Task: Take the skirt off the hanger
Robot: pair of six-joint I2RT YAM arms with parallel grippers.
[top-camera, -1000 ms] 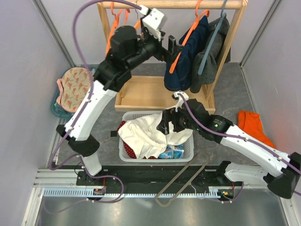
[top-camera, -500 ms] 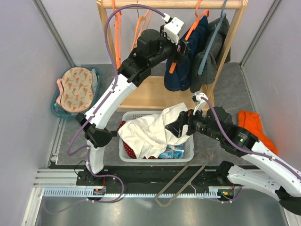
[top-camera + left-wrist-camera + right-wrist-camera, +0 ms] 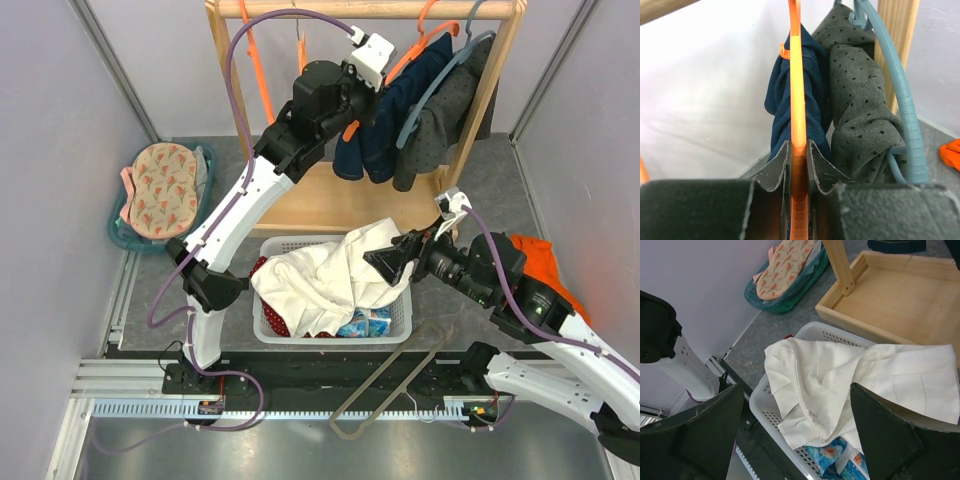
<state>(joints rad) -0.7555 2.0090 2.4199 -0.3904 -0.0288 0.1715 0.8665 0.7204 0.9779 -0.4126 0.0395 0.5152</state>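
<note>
Left wrist view: the left end effector (image 3: 799, 150) is clenched on an orange hanger (image 3: 797, 90) carrying a blue garment (image 3: 815, 75). The right end effector (image 3: 797, 390) hovers released above the basket (image 3: 330, 340). There a dark red dotted cloth peeks from under white cloth (image 3: 320, 280).

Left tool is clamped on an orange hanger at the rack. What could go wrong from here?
1. The left tool is shut on an orange hanger carrying the dark blue skirt; red fabric lies in the basket. It is the right hanger.
2. The grey dotted garment presses against the blue one; pulling may drag it and its grey-blue hanger.
3. The open right tool hovers over the white cloth and could snag it.
</note>
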